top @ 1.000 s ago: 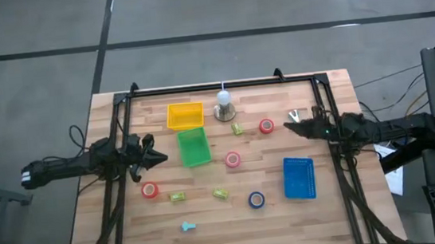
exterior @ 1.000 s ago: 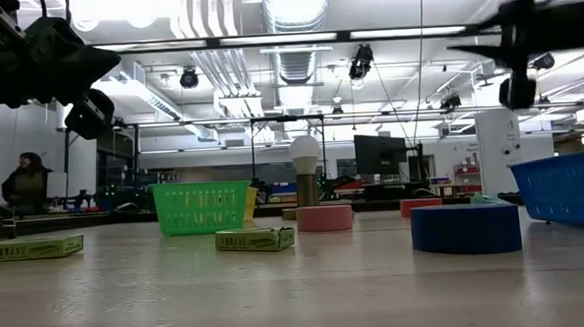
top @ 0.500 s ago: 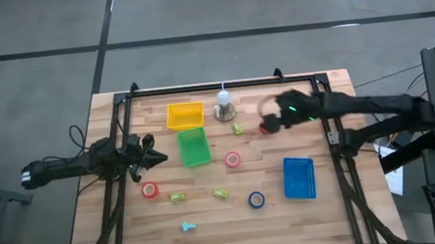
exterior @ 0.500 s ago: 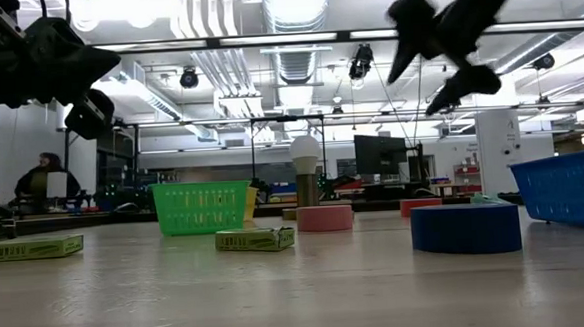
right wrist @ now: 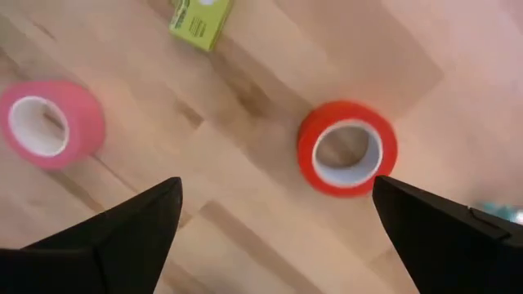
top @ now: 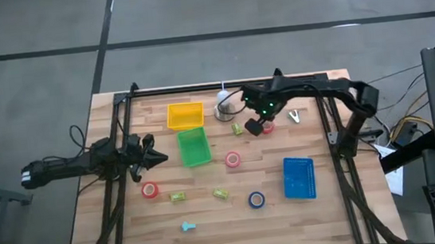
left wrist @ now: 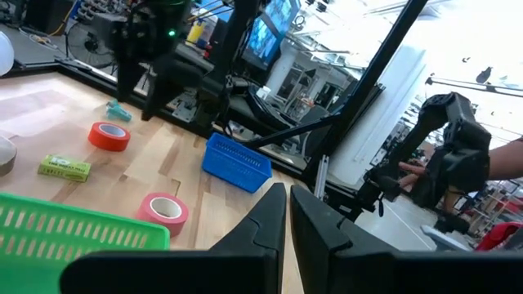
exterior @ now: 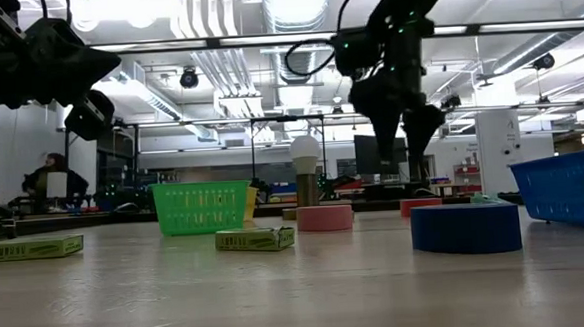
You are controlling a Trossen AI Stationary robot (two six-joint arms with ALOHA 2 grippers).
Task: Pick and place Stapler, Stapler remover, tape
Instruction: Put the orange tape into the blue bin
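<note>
A red tape roll (right wrist: 347,149) lies flat on the wooden table (top: 322,208), right of a pink roll (right wrist: 49,122). My right gripper (top: 259,119) hovers above the red roll, open, fingers pointing down and touching nothing; it also shows in the low view (exterior: 413,127). Another red roll (top: 150,190) and a blue roll (top: 256,200) lie nearer the front. A small teal piece (top: 187,226) and a small metal piece (top: 293,116) lie loose; which one is the stapler or the stapler remover I cannot tell. My left gripper (top: 150,155) waits shut at the table's left.
A yellow tray (top: 185,115) and a green tray (top: 194,147) stand at the far left of centre, a blue tray (top: 299,177) at the right. A white bulb on a base (top: 224,105) stands beside my right gripper. Small yellow-green boxes (top: 178,196) lie scattered.
My right gripper has swung from the table's right edge toward the left and the far side, has come over the red tape roll, has tipped its fingers downward and has opened. The tape rolls have stayed where they were.
</note>
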